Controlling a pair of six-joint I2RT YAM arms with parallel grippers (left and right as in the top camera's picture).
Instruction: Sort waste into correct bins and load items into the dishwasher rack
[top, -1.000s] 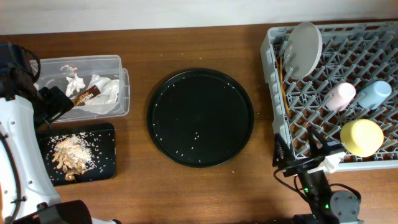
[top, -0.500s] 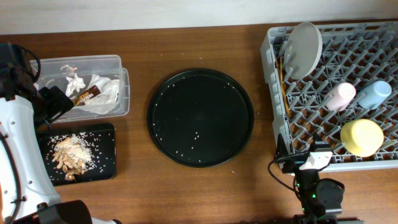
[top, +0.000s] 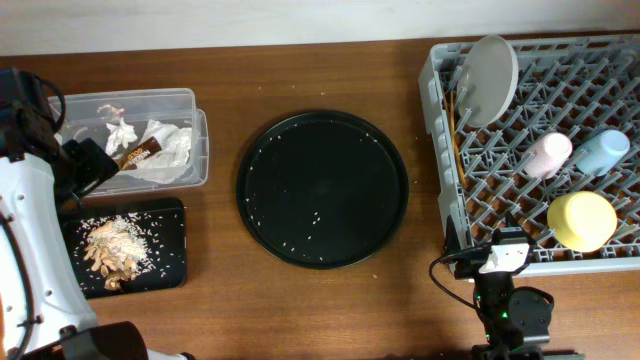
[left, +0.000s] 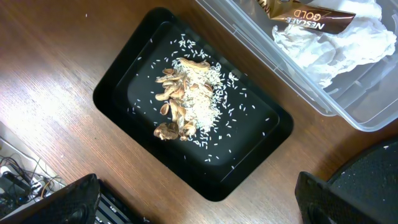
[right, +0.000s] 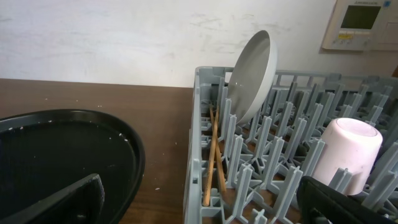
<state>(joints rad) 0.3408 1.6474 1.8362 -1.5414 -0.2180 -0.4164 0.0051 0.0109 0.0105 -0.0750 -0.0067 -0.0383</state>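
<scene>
The grey dishwasher rack (top: 600, 95) holds the grey plate (top: 487, 78), pink cup (top: 546, 153), blue cup (top: 603, 150), yellow-green bowl (top: 581, 220) and chopsticks (top: 452, 130). The right wrist view shows the plate (right: 252, 74), pink cup (right: 348, 152) and chopsticks (right: 213, 158). The clear tub (top: 190, 100) holds tissue (top: 165, 150) and the wrapper (top: 137, 155). The black tray (top: 170, 215) holds food scraps and rice (top: 112, 250). My left gripper (left: 199, 202) is open and empty above the black tray (left: 124, 81). My right gripper (right: 202, 208) is open and empty at the rack's front left corner.
A large round black tray (top: 322, 130) with a few rice grains lies in the middle of the wooden table. My left arm (top: 30, 230) runs along the left edge. Cables show beside the left gripper (left: 18, 174).
My right gripper moved down at the rack's front left corner, then stayed still. The left arm has not moved.
</scene>
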